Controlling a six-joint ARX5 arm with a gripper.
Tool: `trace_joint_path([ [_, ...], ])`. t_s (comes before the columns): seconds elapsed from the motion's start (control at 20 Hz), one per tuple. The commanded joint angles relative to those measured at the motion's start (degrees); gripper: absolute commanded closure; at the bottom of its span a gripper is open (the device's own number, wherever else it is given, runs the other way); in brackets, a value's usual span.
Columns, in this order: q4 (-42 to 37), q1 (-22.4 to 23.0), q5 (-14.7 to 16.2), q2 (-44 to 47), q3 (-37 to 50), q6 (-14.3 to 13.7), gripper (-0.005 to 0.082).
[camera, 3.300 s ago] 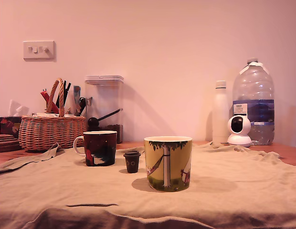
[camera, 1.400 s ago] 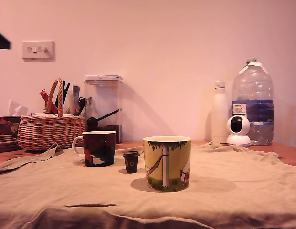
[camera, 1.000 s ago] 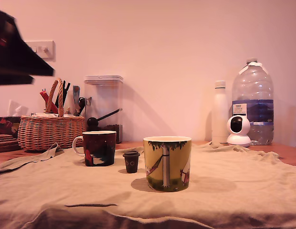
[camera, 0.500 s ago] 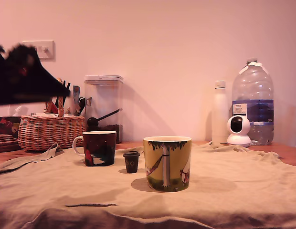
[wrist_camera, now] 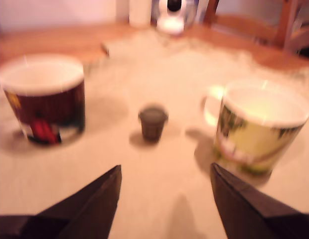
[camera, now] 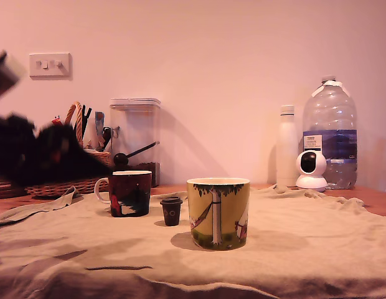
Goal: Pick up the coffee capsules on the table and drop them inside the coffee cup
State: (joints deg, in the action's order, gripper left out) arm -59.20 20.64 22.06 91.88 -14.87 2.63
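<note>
One tiny dark coffee capsule stands upright on the beige cloth, between a dark red mug and the yellow-green coffee cup with the tree print. The gripper is a blurred dark mass at the exterior view's left, above the cloth and well short of the capsule. In the wrist view the gripper is open, its two dark fingers wide apart with nothing between them, and the capsule lies ahead on its centre line.
A wicker basket of utensils, partly hidden by the arm, and a clear container stand at the back left. A white bottle, a small white camera and a large water jug stand at the back right. The cloth is wrinkled.
The arm came in from the exterior view's upper left, dropped lower and reached further right toward the mugs. The capsule and both mugs have not moved.
</note>
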Motion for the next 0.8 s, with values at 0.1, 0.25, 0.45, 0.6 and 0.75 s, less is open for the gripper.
trace_joint_path([
  [0.1, -0.81, 0.35, -0.02, 2.58, 0.52, -0.79, 0.0256],
  [0.25, -0.85, 0.37, 0.00, 2.62, 0.15, -1.16, 0.0256],
  [0.45, -1.03, 0.55, -0.02, 3.41, -1.36, -1.18, 0.0256],
  [0.6, -5.75, 0.63, -0.04, 6.88, -1.66, -1.25, 0.0256],
  [0.75, -9.44, 0.92, -0.02, 10.21, -2.75, -1.18, 0.0256],
])
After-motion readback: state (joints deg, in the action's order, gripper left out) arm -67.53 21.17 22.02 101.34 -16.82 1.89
